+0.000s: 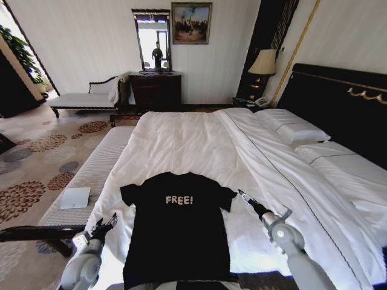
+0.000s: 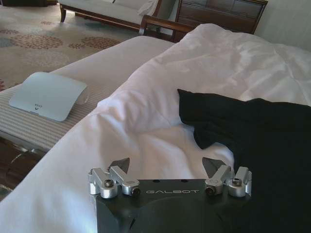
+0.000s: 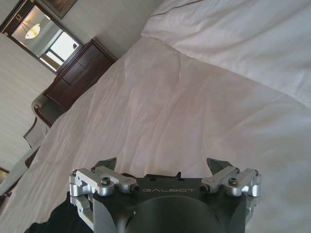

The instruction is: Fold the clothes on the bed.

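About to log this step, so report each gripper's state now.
Left gripper: open, empty, beside the left sleeve of the black short-sleeved cloth T-shirt.
Right gripper: open, empty, by the T-shirt's right sleeve.

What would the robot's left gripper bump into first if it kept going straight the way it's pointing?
Probably the rumpled white bed sheet. The open left gripper points across it, with the black soft-cloth T-shirt's sleeve just beside that line. Depth is hard to judge.
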Tool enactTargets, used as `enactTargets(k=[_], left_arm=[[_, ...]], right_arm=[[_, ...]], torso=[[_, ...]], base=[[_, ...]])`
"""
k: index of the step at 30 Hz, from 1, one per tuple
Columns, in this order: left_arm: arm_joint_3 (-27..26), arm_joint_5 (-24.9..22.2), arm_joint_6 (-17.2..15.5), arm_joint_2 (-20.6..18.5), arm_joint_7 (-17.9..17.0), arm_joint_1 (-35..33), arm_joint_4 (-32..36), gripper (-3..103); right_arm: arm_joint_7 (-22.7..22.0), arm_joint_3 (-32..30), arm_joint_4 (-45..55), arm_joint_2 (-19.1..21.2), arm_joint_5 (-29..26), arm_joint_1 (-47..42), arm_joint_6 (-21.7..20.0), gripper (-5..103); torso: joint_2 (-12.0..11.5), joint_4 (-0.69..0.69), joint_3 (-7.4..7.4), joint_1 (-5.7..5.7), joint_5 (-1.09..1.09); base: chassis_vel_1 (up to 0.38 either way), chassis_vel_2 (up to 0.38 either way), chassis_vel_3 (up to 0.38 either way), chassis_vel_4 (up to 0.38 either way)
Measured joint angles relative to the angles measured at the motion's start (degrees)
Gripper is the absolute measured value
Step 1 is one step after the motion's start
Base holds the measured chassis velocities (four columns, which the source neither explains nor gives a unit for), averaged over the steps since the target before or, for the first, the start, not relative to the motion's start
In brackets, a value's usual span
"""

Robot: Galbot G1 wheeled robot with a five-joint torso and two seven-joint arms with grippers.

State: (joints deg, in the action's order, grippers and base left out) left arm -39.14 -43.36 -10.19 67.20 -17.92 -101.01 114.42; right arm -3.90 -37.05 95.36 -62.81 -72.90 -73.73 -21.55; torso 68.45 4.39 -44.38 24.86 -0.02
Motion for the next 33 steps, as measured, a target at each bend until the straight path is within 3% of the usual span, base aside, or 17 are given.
enactTargets(k=[2,4,10,16,22,27,29,33], left_arm=[[0.9,1.1,0.0,1.1,0.1,-1.4,1.5,97],[1.3,1.7,0.0,1.5,0.1,-1.9,2.3,99],[3.6,4.0,0.7,3.0,1.3,-3.8,5.0,100],[5.3,7.7,2.1,1.4,3.6,-6.3,7.0,100],[5.3,8.4,2.6,1.1,4.6,-7.6,8.8,100],[5.4,9.2,2.9,1.8,5.0,-8.5,10.0,100],[5.4,9.3,2.9,1.6,5.0,-8.9,10.4,100],[5.0,9.2,2.9,1.2,4.8,-9.2,11.0,100]], right_arm=[[-0.2,0.4,-2.4,-0.4,-1.2,1.7,-0.9,100],[-0.1,0.5,-3.7,-0.6,-1.4,2.4,-1.1,100],[1.0,1.5,-8.6,-1.2,-1.8,5.4,-1.9,100],[1.9,2.3,-12.3,-2.7,-2.1,8.8,-2.4,100],[1.9,2.6,-12.6,-3.7,-3.2,9.4,-3.1,99],[2.0,2.9,-13.0,-5.2,-2.2,9.1,-3.2,87],[2.1,2.9,-13.5,-5.6,-1.9,9.2,-3.2,77],[2.3,2.7,-13.7,-5.8,-1.9,9.2,-3.1,65]], torso=[[0.0,0.00,0.00,0.00,0.00],[0.0,0.01,0.00,0.00,0.00],[0.0,0.02,0.00,0.00,-0.01],[0.0,0.00,0.00,0.00,-0.01],[0.0,0.02,0.00,0.00,-0.02],[0.0,0.01,0.00,0.00,-0.02],[0.0,0.01,0.00,0.00,-0.02],[0.0,0.01,0.00,0.00,-0.02]], base=[[0.000,0.000,0.000,0.000],[0.000,0.000,0.000,0.000],[0.000,0.000,0.000,0.000],[0.000,0.000,0.000,0.000],[0.000,0.000,0.000,0.000],[0.000,0.000,0.000,0.000],[0.000,0.000,0.000,0.000],[0.000,0.000,0.000,0.000]])
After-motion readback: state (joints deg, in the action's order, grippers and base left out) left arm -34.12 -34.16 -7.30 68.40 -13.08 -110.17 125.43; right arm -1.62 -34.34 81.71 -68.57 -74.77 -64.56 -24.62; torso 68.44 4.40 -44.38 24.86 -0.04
